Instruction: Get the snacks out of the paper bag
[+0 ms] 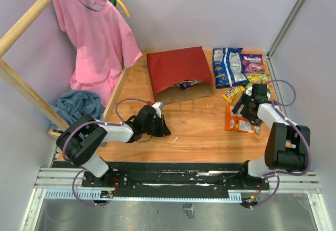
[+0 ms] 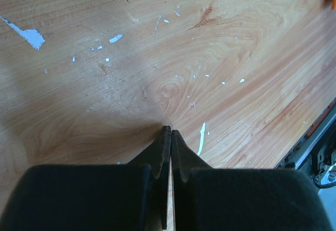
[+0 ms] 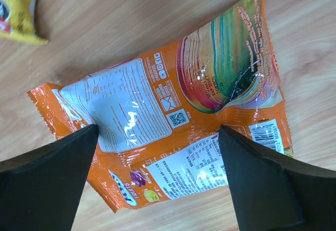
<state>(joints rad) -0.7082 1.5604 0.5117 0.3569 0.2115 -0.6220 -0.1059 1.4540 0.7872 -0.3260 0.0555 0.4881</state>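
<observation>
The red paper bag point(image 1: 176, 68) lies flat at the back middle, its brown mouth point(image 1: 191, 91) facing me with a purple packet point(image 1: 185, 84) showing inside. To its right lie a blue-white cookie bag point(image 1: 229, 65), a purple bag point(image 1: 252, 62), a green-yellow packet point(image 1: 257, 77) and a yellow candy pack point(image 1: 234, 93). An orange packet point(image 1: 238, 121) lies nearer, back side up. My right gripper point(image 1: 245, 112) is open just above it, both fingertips over the orange packet point(image 3: 173, 100). My left gripper point(image 1: 166, 131) is shut and empty over bare wood point(image 2: 170, 131).
A pink shirt point(image 1: 94, 31) hangs on a wooden rack point(image 1: 26, 18) at the left, with a blue cloth heap point(image 1: 79, 105) below it. Grey walls close the back and right. A metal rail point(image 1: 173, 178) runs along the near edge.
</observation>
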